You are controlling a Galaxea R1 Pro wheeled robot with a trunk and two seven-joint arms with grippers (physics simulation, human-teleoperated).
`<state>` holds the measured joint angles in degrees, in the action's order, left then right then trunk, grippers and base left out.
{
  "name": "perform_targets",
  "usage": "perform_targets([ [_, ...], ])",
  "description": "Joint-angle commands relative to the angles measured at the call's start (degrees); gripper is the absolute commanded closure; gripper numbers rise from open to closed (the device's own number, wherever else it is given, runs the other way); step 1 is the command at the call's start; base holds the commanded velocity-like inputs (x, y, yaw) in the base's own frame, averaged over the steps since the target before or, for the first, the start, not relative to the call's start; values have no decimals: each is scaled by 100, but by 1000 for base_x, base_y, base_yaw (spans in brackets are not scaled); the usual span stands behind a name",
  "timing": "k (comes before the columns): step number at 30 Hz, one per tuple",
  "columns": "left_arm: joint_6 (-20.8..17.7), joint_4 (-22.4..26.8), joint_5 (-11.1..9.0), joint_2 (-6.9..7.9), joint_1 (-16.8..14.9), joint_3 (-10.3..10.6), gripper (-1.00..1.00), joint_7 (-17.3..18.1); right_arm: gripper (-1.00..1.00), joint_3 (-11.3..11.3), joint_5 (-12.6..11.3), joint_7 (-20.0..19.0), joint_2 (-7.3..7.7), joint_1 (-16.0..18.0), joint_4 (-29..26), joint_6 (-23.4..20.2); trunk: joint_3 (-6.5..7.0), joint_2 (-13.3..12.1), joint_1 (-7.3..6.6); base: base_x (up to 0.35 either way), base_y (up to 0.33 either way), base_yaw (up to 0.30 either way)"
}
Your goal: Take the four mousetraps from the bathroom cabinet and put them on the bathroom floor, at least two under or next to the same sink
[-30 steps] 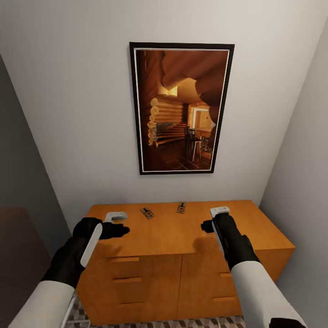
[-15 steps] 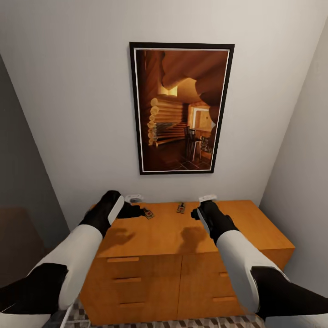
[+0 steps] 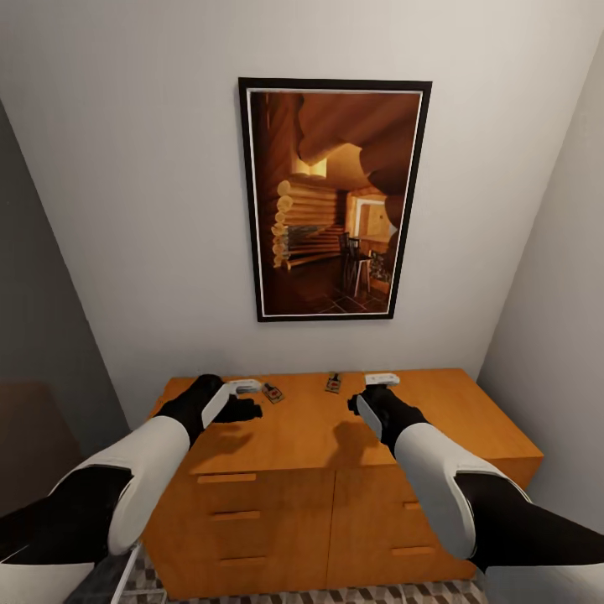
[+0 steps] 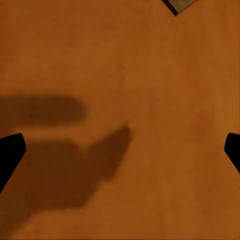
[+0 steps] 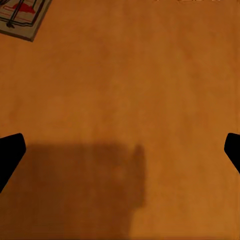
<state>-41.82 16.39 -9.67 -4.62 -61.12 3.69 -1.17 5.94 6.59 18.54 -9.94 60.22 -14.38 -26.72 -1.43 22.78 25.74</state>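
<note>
Two mousetraps lie on the flat top of the orange-brown cabinet point(image 3: 302, 436) near the wall: one mousetrap point(image 3: 272, 392) to the left and another mousetrap point(image 3: 334, 383) beside it. My left gripper point(image 3: 243, 404) hangs just left of the first one, fingers pointing down at the wood. In the left wrist view the left gripper point(image 4: 120, 150) is open, and a corner of a mousetrap point(image 4: 177, 5) shows at the frame edge. My right gripper point(image 3: 366, 396) hovers just right of the second trap. In the right wrist view the right gripper point(image 5: 120, 150) is open with that mousetrap point(image 5: 20, 17) off to one side.
A large framed picture point(image 3: 334, 201) hangs on the white wall above the cabinet. Walls close in on both sides. Drawer fronts with bar handles point(image 3: 228, 478) face me. A strip of patterned floor tiles point(image 3: 335, 596) shows below the cabinet.
Over the last second both arms reached forward across the cabinet top toward the traps. In the last half second the left gripper dropped lower, and the right one shifted slightly down.
</note>
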Motion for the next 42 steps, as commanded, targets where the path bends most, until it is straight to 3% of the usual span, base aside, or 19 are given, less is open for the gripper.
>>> perform_targets([
  [1, 4, -5, -38, 17, -5, 36, -100, -9, -100, 44, 61, 1, -6, 5, -13, -39, -14, 14, 4, 0, 0, 0],
  [6, 171, 53, -22, 123, -11, 28, -100, 54, -100, 15, 73, 9, -6, 7, -86, -78, -14, 14, 4, 0, 0, 0],
  [11, 204, 115, -21, 138, -12, 36, -100, 73, -100, -7, 94, 0, -6, 7, -103, -91, -14, 14, 4, 0, 0, 0],
  [17, 189, 156, -20, 140, -13, 41, -100, 77, -100, -286, 331, 22, -6, 7, -118, -89, -14, 14, 4, 0, 0, 0],
  [21, 177, 161, -18, 148, -11, 35, -100, 74, -100, -391, 376, 289, -6, 7, -289, -101, -14, 14, 4, 0, 0, 0],
  [28, 151, 260, -21, 133, -12, 27, -100, 67, -100, -415, 352, 575, -6, 8, -537, -216, -19, 14, 4, 0, 0, 59],
  [42, 204, 357, -20, 102, -7, 26, -100, 65, -100, -372, 328, 459, -6, 13, -566, -211, -28, 14, 4, 11, 0, 72],
])
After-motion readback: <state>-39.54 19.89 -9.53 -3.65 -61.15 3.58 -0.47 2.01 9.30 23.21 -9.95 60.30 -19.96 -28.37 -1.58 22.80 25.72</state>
